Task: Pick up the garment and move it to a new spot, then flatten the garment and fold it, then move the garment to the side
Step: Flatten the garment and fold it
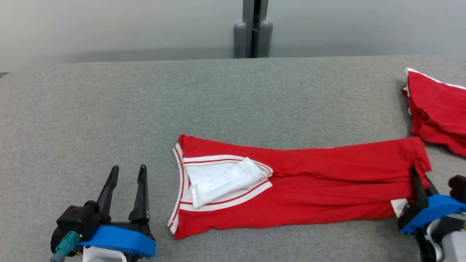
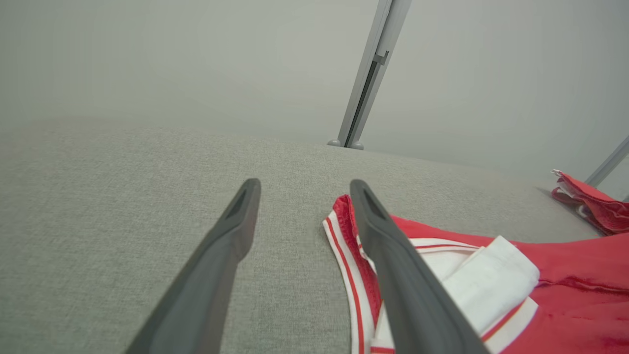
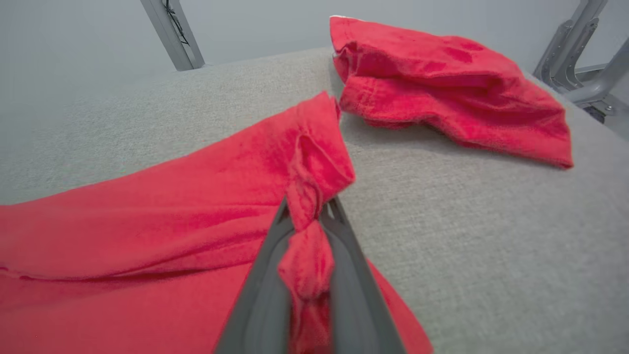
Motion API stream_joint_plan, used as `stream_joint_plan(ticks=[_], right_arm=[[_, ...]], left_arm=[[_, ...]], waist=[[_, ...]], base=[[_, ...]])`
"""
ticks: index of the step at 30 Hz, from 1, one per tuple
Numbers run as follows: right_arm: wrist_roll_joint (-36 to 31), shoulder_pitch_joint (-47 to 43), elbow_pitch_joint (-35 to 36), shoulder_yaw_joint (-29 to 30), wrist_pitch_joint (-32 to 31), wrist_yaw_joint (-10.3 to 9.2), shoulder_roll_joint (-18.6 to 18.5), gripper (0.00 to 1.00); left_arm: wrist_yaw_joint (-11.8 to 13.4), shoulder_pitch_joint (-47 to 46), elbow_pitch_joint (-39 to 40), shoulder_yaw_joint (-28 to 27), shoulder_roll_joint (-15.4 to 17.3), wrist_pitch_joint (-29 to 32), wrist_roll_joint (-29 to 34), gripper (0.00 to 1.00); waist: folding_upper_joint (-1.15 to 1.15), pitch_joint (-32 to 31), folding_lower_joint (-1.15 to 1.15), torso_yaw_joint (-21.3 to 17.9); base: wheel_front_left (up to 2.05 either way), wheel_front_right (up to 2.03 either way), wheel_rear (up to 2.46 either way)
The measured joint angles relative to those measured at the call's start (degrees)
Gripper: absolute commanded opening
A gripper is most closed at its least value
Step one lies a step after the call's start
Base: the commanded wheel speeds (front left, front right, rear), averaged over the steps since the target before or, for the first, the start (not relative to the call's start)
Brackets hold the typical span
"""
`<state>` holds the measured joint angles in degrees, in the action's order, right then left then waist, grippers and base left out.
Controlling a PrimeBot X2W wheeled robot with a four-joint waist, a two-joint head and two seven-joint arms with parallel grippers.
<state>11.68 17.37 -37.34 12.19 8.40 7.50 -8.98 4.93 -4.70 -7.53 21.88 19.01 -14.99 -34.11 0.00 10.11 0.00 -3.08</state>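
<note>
At the front of the grey fabric table [image 1: 109, 102], the left gripper [image 1: 129, 168] is standing wide open, while the right gripper [image 3: 308, 216] is pinching a thick bunch at the right end of the long red white-trimmed garment [image 1: 309, 182] lying there. A one-sided pull is risking slippage, or bunching against the folded red pile [image 1: 437, 109] farther back.

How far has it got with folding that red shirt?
Only partway: the red garment lies flat and long on the grey table, its sides apparently folded in. In hand: the right gripper is shut on a bunch of its right end; the left gripper hangs open beside the collar end, not touching. Left: folding it shorter, then moving it aside.
</note>
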Motion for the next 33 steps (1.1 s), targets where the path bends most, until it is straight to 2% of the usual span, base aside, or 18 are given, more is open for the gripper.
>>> stream_joint_plan(ticks=[4,7,12,17,26,27,28,33], right_arm=[[0.71,-2.86,5.3,1.03,-3.0,0.0,-0.65,0.0],[2.47,-4.27,9.95,-0.42,-5.35,-0.01,0.57,0.0],[5.44,-6.13,16.63,-6.95,-8.92,-0.01,3.61,0.0],[9.27,-6.09,19.73,-15.66,-10.47,-0.01,5.63,0.0],[21.07,0.37,16.18,-33.87,-7.91,-0.01,6.1,0.0],[21.07,0.37,16.18,-33.87,-7.91,-0.01,6.1,0.0],[23.07,2.66,14.17,-37.38,-7.1,-0.01,6.11,0.0],[28.89,8.6,5.7,-43.92,-3.92,-0.01,6.13,0.0]], left_arm=[[-0.38,0.26,-0.42,0.07,-0.14,0.0,0.25,1.0],[-0.42,0.4,-0.7,0.22,-0.14,0.0,0.34,1.0],[-0.7,0.37,-1.15,0.85,-0.34,0.01,0.35,1.0],[-0.92,0.1,-1.51,1.0,-0.22,0.11,0.34,1.0],[-1.1,-0.27,-1.93,1.26,-0.31,0.11,0.24,1.0],[-1.1,-0.27,-1.93,1.26,-0.31,0.11,0.24,1.0],[-1.35,-0.55,-2.04,1.45,-0.49,0.12,0.24,1.0],[-1.75,-1.46,-2.86,2.37,-1.33,0.13,0.26,1.0]], waist=[[0.0,-0.73,0.0,-0.97],[0.0,-1.17,0.0,-1.5],[0.0,-1.83,0.0,-1.63],[0.0,-2.28,0.0,-0.62],[0.0,-2.45,0.0,2.55],[0.0,-2.45,0.0,2.55],[0.0,-2.36,0.0,3.56],[0.0,-2.17,0.0,6.89]], base=[[0.0,0.0,0.0],[0.0,0.0,0.0],[0.0,0.0,0.0],[0.0,0.0,0.0],[0.0,0.0,0.0],[0.0,0.0,0.0],[0.0,0.0,0.0],[0.0,0.0,0.0]])
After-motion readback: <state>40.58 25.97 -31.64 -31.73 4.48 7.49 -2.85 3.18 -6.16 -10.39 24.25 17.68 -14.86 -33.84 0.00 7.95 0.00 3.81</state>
